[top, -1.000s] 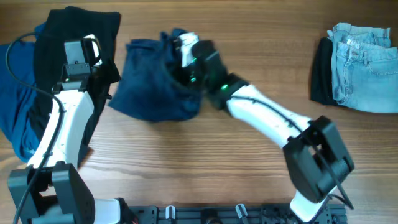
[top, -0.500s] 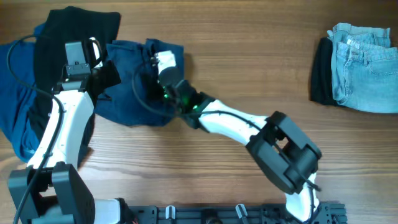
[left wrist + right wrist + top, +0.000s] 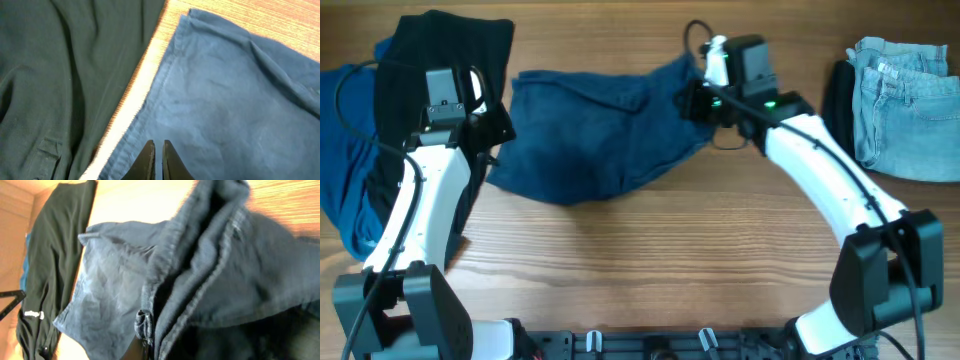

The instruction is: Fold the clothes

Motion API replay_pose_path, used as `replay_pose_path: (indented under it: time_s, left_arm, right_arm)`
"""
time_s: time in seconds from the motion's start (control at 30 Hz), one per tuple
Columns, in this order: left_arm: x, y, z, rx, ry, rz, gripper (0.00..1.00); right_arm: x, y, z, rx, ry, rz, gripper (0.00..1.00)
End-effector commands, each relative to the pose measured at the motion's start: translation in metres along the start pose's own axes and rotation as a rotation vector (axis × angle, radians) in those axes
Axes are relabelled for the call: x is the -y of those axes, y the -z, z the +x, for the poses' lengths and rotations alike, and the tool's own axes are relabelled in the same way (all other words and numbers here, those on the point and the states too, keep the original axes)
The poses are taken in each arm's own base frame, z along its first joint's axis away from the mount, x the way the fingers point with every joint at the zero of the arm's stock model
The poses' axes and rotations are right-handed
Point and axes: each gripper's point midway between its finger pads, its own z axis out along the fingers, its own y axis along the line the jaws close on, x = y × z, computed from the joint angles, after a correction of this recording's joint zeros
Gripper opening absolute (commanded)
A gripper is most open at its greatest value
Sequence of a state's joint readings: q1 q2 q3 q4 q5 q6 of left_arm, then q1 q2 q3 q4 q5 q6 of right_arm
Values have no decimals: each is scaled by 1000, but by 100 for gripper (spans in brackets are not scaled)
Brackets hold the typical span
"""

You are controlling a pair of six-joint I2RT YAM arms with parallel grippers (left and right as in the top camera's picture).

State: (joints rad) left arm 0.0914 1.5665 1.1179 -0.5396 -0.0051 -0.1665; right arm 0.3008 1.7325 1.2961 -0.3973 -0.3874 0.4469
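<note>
A dark blue garment lies stretched across the back middle of the table. My right gripper is shut on its bunched right edge and holds it up; in the right wrist view the fingers are mostly hidden under the folds of the dark blue garment. My left gripper is at the garment's left edge. In the left wrist view its fingers are shut, with their tips over the flat blue cloth just inside the hem. No cloth shows between them.
A black garment lies at the back left over a brighter blue cloth; the black garment also shows in the left wrist view. A folded stack of light jeans on a black piece sits at the back right.
My right arm swung far to the right with the garment's edge, stretching the crumpled dark blue garment out wide. The left arm has stayed in place.
</note>
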Motion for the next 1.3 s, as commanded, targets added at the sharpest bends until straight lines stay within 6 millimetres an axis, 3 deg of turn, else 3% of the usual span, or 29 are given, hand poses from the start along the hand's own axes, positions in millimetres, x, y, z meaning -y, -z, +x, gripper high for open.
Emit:
replay_pose_path:
  time_s: [0.0,0.2,0.43,0.6,0.73,0.77,1.07,1.27]
  left_arm:
    - [13,-9,10,-38,-23,30,6]
    - [39,-47,46,-161,-90,53,6]
    - [62,-74,77,-250,-146,85,4]
    - [76,-84,89,-280,-165,129,4]
    - [114,-72,95,-308,-247,405,4]
    - [116,-71,95,-308,-256,421,4]
    - [96,-100,117,-375,-288,347,4]
    - [92,-107,125,-401,-283,330,4]
  right_arm:
    - [19,22,-9,-17,8,-67,4]
    - [70,43,-9,-40,-34,1,4]
    - [97,57,-8,-45,-58,34,4]
    - [98,57,-6,-53,-44,36,4]
    - [98,57,-6,-54,-23,36,4]
    - [98,57,-6,-54,-23,37,5]
    - [99,62,-9,-57,1,53,4]
    - [81,61,-11,-68,20,19,4]
